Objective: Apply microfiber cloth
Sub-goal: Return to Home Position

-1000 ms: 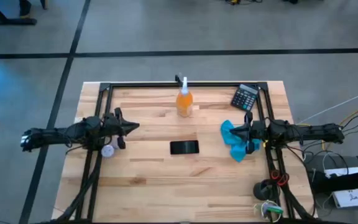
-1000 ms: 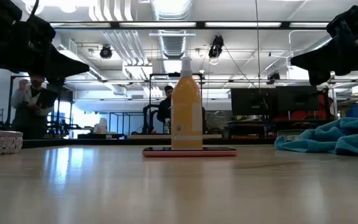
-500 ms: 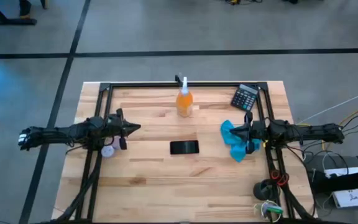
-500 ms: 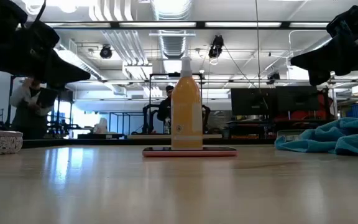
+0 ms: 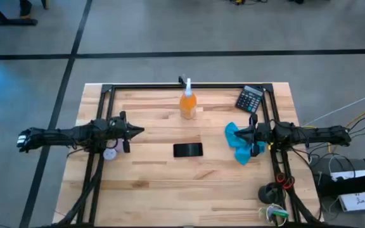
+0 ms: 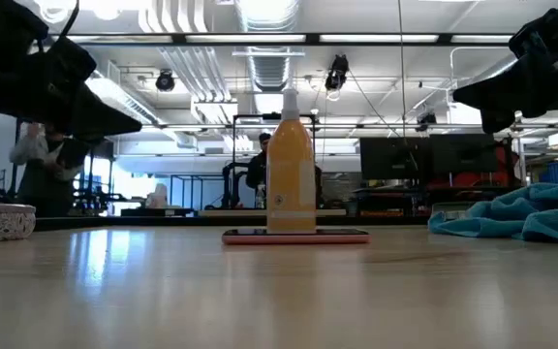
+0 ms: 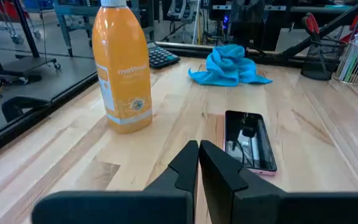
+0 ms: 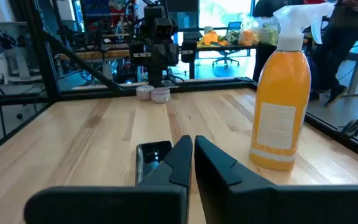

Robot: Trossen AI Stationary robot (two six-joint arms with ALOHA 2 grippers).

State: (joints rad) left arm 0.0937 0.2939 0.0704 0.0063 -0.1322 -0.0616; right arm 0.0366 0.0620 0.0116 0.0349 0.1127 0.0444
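Note:
The turquoise microfiber cloth (image 5: 242, 154) lies crumpled on the wooden table at the right, and shows in the left wrist view (image 7: 229, 64) and the low view (image 6: 531, 215). My right gripper (image 5: 241, 134) hovers shut above it, well clear of it in the low view (image 6: 458, 94), and points toward the table's left. A black phone (image 5: 187, 150) lies flat at the table's middle. My left gripper (image 5: 141, 132) hangs shut above the table's left part, pointing at the phone (image 7: 248, 140).
An orange spray bottle (image 5: 187, 103) stands behind the phone. A black calculator (image 5: 250, 98) lies at the far right. A small white round dish (image 5: 110, 152) sits under my left arm. A pen cup (image 5: 270, 193) stands at the near right. A black frame rail (image 5: 189, 87) borders the table.
My left gripper has crept a little toward the table's right, toward the phone, still shut.

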